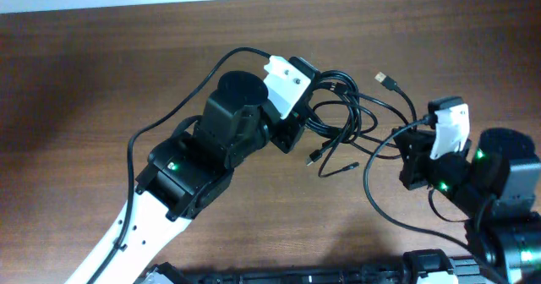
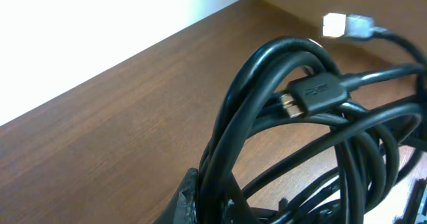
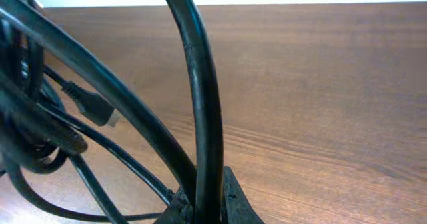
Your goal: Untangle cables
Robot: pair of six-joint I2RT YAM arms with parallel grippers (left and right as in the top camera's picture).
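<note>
Left tool [image 1: 308,81] clamps the cables [image 1: 342,106] (seemingly several strands); right tool [image 3: 207,207] pinches one.

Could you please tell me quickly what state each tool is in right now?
Left tool: closed, holding looped cables.
Right tool: closed, holding one cable.

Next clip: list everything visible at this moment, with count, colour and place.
cables: several, exact count unclear in the tangle; black with metallic plug ends; middle of the table, between the two arms
table: one; brown wood; under everything
left arm: one; black and white; lower left
right arm: one; black; lower right
left pincer: one; white-topped black; shut on the cables at the tangle's left edge
right pincer: one; white-topped black; shut on one cable, right of the tangle
</note>
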